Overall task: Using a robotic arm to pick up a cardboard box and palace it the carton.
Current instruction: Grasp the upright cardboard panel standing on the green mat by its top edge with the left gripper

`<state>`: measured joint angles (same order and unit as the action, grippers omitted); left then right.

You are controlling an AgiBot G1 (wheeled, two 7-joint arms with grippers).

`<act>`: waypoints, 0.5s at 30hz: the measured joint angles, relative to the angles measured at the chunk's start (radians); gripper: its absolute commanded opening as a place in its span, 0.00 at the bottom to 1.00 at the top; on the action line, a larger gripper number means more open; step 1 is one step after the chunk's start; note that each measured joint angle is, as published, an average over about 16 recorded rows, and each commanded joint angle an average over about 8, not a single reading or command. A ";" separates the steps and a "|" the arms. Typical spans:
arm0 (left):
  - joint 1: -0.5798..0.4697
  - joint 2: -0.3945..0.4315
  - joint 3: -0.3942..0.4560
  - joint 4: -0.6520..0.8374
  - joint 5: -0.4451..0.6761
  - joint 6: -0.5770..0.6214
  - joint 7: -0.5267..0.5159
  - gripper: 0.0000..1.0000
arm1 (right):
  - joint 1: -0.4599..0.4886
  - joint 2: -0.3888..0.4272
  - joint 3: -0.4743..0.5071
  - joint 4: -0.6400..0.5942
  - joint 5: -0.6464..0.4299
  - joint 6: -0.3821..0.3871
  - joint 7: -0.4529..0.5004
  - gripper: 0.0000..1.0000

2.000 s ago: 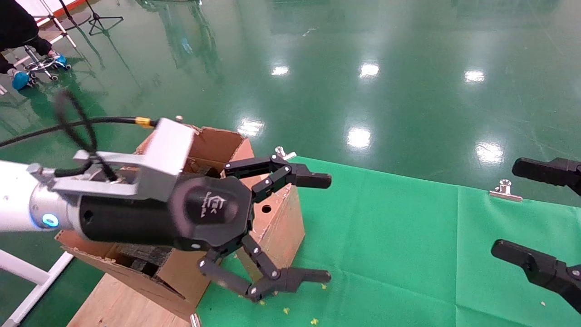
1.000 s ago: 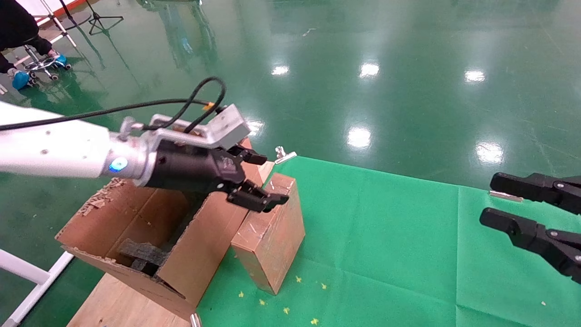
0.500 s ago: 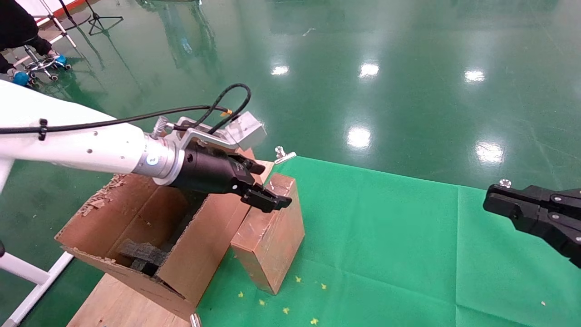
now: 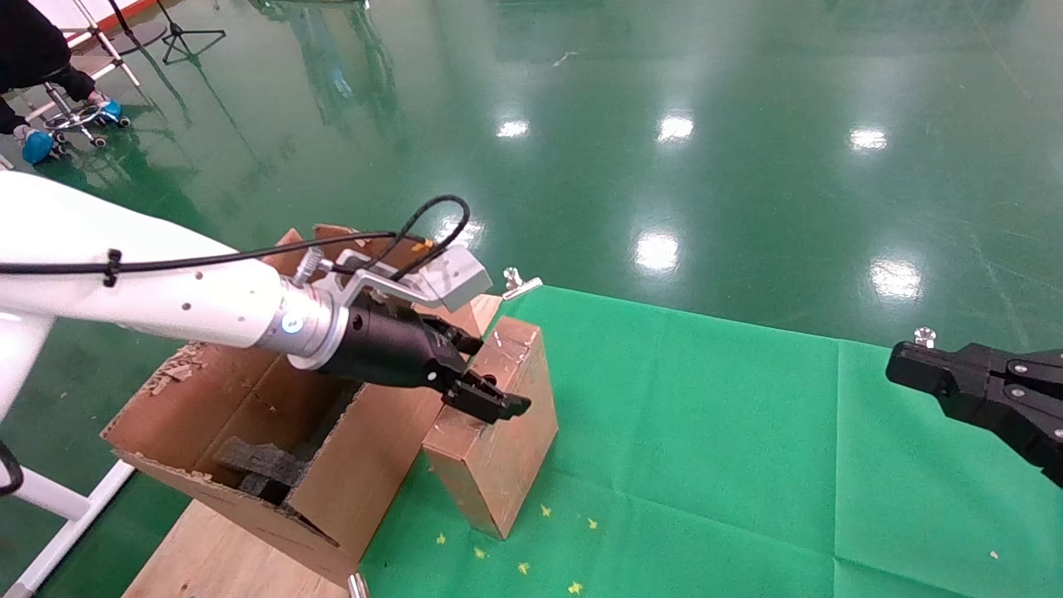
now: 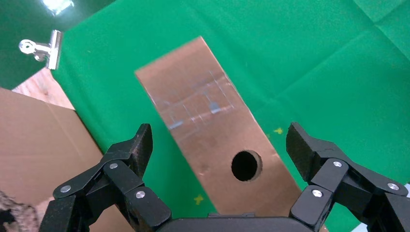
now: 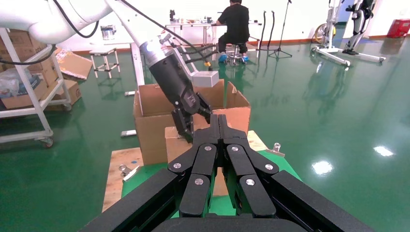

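Two cardboard containers are in view and two grippers. The cardboard box [image 4: 497, 432] is a small brown rectangular block with scuffed edges, shiny tape marks on its top and one round hole in that long top face; it stands on the green cloth [image 4: 706, 432], directly under the left gripper [image 4: 486, 384]. The robotic arm [image 4: 166, 299], white and silver with a black wrist, holds that gripper just above the box; its black linkage fingers [image 5: 133, 150] are spread apart, one to each side of the box's long face, with gaps showing. Behind and beside the gripper, close to the small box, stands the carton [image 4: 249, 432], large, corrugated, with torn flaps and black foam pieces [image 4: 257, 465] inside. The right gripper [image 4: 901, 370] hangs well apart over the cloth, its fingers pressed together on nothing. Several metal clips sit at the cloth's edge.
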<state>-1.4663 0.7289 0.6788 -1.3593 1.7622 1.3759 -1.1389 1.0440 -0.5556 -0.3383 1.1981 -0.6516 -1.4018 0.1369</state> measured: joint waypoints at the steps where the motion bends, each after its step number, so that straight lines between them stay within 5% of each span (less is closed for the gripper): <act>1: 0.002 0.001 0.001 0.000 0.001 0.001 0.000 1.00 | 0.000 0.000 0.000 0.000 0.000 0.000 0.000 0.03; 8: 0.007 0.003 0.009 0.000 0.008 0.006 0.002 1.00 | 0.000 0.000 0.000 0.000 0.000 0.000 0.000 0.85; 10: 0.007 0.004 0.011 0.000 0.010 0.008 0.003 0.80 | 0.000 0.000 0.000 0.000 0.000 0.000 0.000 1.00; 15: 0.006 0.004 0.013 0.001 0.012 0.010 0.004 0.17 | 0.000 0.000 0.000 0.000 0.000 0.000 0.000 1.00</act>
<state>-1.4599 0.7334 0.6916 -1.3587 1.7746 1.3864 -1.1349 1.0438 -0.5555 -0.3383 1.1979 -0.6514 -1.4015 0.1368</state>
